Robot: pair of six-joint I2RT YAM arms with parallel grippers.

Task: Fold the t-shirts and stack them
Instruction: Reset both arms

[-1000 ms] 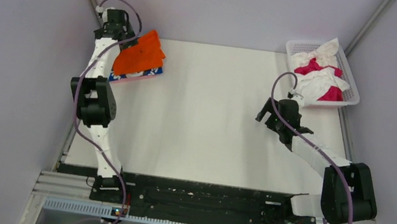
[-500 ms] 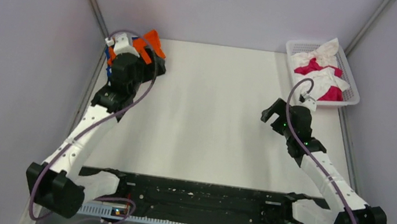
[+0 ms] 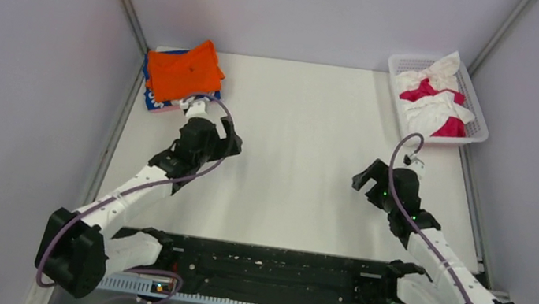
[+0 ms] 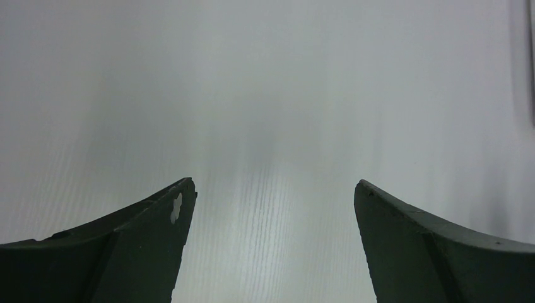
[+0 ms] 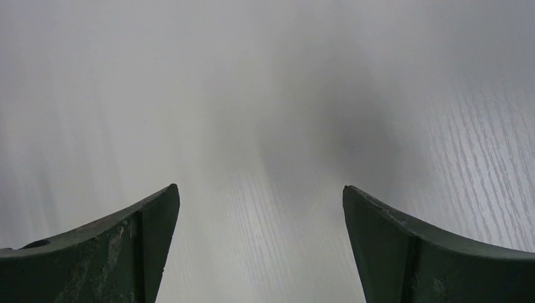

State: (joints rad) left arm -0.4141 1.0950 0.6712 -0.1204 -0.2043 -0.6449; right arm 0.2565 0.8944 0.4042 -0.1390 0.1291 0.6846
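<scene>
White table (image 3: 295, 171) fills centre frame. White lattice basket (image 3: 402, 62), upper right, heaped with crumpled white and magenta t-shirts (image 3: 436, 104). Upper left corner: folded orange t-shirt (image 3: 182, 70) lying on blue t-shirt (image 3: 154, 102), only its edge showing. Left gripper (image 4: 272, 186), left of centre, jaws spread wide, empty, over bare tabletop. Right gripper (image 5: 259, 187), right of centre, likewise wide and empty.

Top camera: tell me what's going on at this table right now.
Neither arm is holding anything. The left gripper and right gripper both hang open over bare table. A folded orange t-shirt lies on a blue one in the far left corner. The white and magenta shirts sit crumpled in the basket at the far right, not yet folded.
</scene>
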